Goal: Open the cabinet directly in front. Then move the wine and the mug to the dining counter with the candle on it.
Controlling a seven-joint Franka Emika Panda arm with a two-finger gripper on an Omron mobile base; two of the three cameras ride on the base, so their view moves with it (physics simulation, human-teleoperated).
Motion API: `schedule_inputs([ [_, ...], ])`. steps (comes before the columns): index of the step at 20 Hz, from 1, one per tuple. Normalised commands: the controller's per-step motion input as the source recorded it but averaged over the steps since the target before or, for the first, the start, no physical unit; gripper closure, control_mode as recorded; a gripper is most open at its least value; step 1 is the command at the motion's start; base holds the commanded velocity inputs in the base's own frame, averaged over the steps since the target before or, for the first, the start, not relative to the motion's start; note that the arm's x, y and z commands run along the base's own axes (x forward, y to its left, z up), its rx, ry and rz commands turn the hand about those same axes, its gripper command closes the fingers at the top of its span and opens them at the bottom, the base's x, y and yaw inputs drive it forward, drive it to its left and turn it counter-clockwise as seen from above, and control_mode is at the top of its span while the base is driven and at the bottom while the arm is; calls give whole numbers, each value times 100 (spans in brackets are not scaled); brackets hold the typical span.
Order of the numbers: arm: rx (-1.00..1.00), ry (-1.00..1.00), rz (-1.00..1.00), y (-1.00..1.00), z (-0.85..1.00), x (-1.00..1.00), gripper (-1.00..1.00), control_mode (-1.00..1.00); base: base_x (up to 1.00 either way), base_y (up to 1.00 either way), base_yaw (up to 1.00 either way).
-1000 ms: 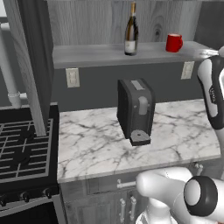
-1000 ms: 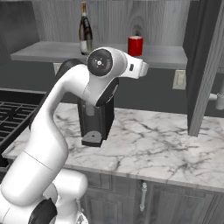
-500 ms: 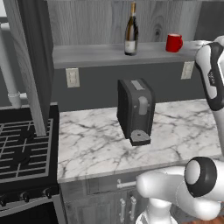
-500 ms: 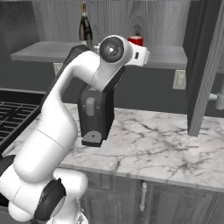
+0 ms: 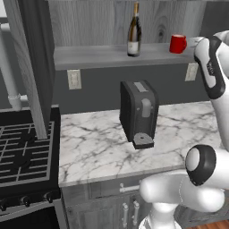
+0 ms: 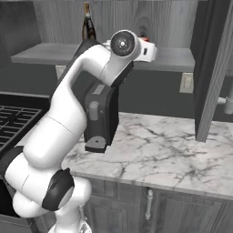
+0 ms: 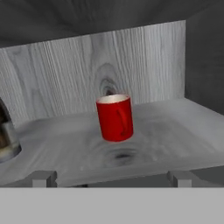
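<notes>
Red glossy cylindrical mug (image 7: 115,117) | grey wood-grain cabinet (image 7: 70,70) shelf | upright

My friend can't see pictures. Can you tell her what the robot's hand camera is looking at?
A small red mug stands upright on a grey wooden cabinet shelf, its handle facing the camera, straight ahead of the robot's open gripper. The base of a wine bottle peeks in at the left edge, apart from the mug.
</notes>
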Motion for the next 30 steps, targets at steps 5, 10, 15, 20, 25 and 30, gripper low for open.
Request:
schedule_inputs([
  [5, 0, 1, 2, 0, 0, 47, -100, -100, 0, 0, 0],
  [10, 0, 2, 2, 0, -1, 49, -100, -100, 0, 0, 0],
  [15, 0, 1, 8, -32, 0, 46, -100, -100, 0, 0, 0],
  [20, 0, 2, 11, -28, -7, 38, -100, -100, 0, 0, 0],
  [25, 0, 0, 4, -4, -1, 4, -100, -100, 0, 0, 0],
  [30, -2, 5, 0, 0, -13, 9, -100, -100, 0, 0, 0],
])
